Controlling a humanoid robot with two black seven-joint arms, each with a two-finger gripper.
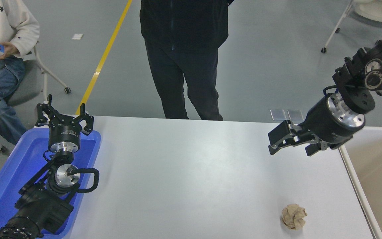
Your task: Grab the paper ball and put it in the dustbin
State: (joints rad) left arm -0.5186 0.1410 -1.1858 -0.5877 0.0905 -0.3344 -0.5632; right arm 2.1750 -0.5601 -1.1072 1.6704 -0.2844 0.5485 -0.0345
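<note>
The paper ball (pixel 293 216), a crumpled tan wad, lies on the white table (pixel 191 172) near the front right, close to the front edge. My right gripper (pixel 291 148) hangs open and empty above the table's right side, well behind the ball and up off the surface. It points toward the left. The dustbin (pixel 352 176), beige with a pale rim, stands against the table's right edge, and its tan inside shows at the far right. My left gripper (pixel 62 112) stays parked, open, over the blue tray (pixel 8 176) at the lower left.
A person in black (pixel 184 56) stands at the table's far side, near the middle. Another person sits at the top left on a chair, holding a small object. A wheeled white frame stands at the top right.
</note>
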